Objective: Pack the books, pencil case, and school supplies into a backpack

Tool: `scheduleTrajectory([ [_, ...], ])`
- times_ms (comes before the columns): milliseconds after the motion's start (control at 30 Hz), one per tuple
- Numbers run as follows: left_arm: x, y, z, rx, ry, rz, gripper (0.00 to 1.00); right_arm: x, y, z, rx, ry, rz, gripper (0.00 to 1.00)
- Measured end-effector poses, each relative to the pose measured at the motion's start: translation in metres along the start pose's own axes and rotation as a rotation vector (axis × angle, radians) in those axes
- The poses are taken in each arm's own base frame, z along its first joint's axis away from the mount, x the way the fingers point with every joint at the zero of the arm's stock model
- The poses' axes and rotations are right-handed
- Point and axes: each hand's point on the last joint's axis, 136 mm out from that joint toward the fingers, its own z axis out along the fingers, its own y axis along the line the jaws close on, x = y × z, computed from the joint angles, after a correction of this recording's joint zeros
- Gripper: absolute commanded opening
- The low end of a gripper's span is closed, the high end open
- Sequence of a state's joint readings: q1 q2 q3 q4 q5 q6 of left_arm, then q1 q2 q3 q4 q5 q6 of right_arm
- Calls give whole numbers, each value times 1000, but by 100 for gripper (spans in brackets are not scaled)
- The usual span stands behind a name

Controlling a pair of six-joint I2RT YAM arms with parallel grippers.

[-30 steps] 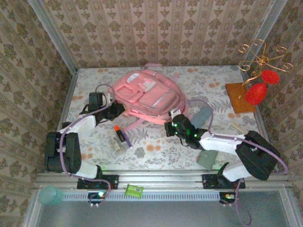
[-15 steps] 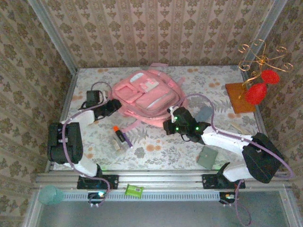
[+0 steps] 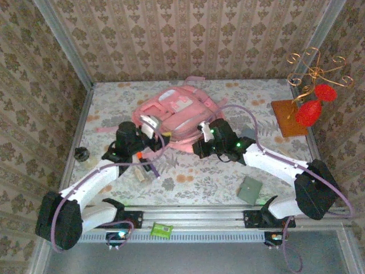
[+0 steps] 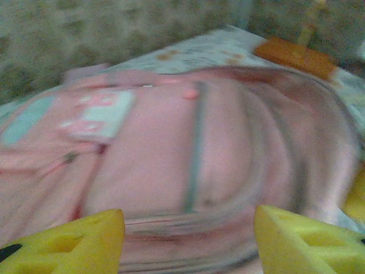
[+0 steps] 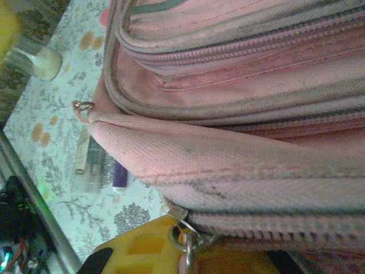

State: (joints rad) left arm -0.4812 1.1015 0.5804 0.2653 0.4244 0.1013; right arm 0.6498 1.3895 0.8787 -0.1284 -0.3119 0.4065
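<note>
Pink soft fabric backpack lies in the middle of the desk, apparently zipped, with the small stationery pieces unpacked beside it, so packing has barely begun. Your right hand is clenched on a metal zip pull at its near edge; your left hand hangs released just before its front.

No legible text, brand or number anywhere. The backpack has a pale patch on its front with pink shapes on it, but the left wrist view is too blurred and the top view too small to tell whether they are letters. The small green item at the near edge also shows no marking that can be read.
</note>
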Motion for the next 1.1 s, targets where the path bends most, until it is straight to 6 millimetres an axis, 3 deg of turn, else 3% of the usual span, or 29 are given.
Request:
scheduleTrajectory([
  [167,15,-49,18,198,45,287,63,6,6,-2,-46,46,5,0],
  [300,18,-65,31,285,66,412,55,7,13,-4,-77,67,0,0],
  [367,18,-66,38,300,78,453,43,6,16,-5,-90,74,-3,0],
  [433,18,-66,46,311,92,485,12,8,17,-5,-95,82,-7,0],
  [500,19,-66,53,328,113,491,0,9,14,-6,-83,89,-9,0],
  [833,19,-65,32,312,71,570,0,11,-9,-25,90,133,19,0],
  [1100,23,-61,30,288,69,676,0,8,-24,-41,196,160,43,0],
])
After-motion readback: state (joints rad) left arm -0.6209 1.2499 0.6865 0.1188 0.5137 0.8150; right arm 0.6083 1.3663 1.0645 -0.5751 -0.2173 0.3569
